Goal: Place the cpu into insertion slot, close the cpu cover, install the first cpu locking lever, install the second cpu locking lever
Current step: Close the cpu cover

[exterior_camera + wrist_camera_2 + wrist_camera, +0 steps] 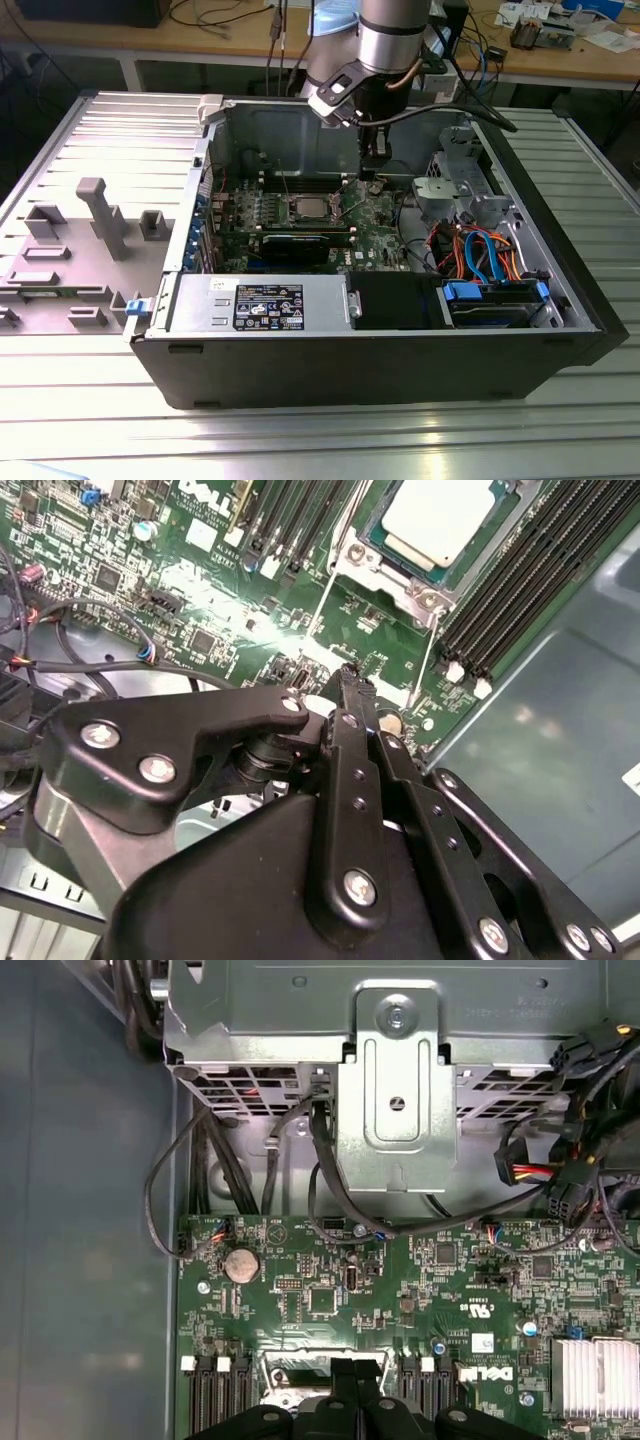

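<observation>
The cpu (309,208) lies flat in its socket on the green motherboard, its silvery top (440,515) facing up. The cpu cover (395,575), a thin metal frame, sits around it. Two thin wire locking levers (322,595) (425,660) run from the socket's corners toward my fingers. My gripper (371,172) hangs over the board, just to the exterior view's right of the socket. In both wrist views its black fingers meet at the tips (350,675) (357,1385), with nothing between them.
A metal drive cage (395,1090) with black cable bundles stands beyond the board's edge. Memory slots (530,580) flank the socket. A long black card (290,245), the power supply (260,300) and orange and blue cables (480,250) fill the case's near side.
</observation>
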Available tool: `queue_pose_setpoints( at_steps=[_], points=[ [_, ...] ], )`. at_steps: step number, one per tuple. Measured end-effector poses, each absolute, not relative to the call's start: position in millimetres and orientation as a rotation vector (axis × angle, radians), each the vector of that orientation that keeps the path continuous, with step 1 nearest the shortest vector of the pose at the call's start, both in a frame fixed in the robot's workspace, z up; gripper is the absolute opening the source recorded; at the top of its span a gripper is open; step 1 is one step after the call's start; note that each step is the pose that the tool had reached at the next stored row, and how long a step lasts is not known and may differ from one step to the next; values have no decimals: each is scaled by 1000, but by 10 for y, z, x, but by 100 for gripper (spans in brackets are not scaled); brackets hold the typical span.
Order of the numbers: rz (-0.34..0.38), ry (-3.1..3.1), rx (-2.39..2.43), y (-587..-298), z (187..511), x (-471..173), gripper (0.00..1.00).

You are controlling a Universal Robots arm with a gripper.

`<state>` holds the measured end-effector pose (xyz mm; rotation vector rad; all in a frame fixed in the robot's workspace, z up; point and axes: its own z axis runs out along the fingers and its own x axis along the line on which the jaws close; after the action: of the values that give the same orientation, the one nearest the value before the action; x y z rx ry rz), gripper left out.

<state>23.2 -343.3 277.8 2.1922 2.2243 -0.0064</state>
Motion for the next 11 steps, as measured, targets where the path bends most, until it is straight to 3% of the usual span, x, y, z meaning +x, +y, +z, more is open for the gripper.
queue_pose_setpoints(
  at_steps=[11],
  points=[
    [-12,2244,2178,-3433,2756,254,11]
  ],
)
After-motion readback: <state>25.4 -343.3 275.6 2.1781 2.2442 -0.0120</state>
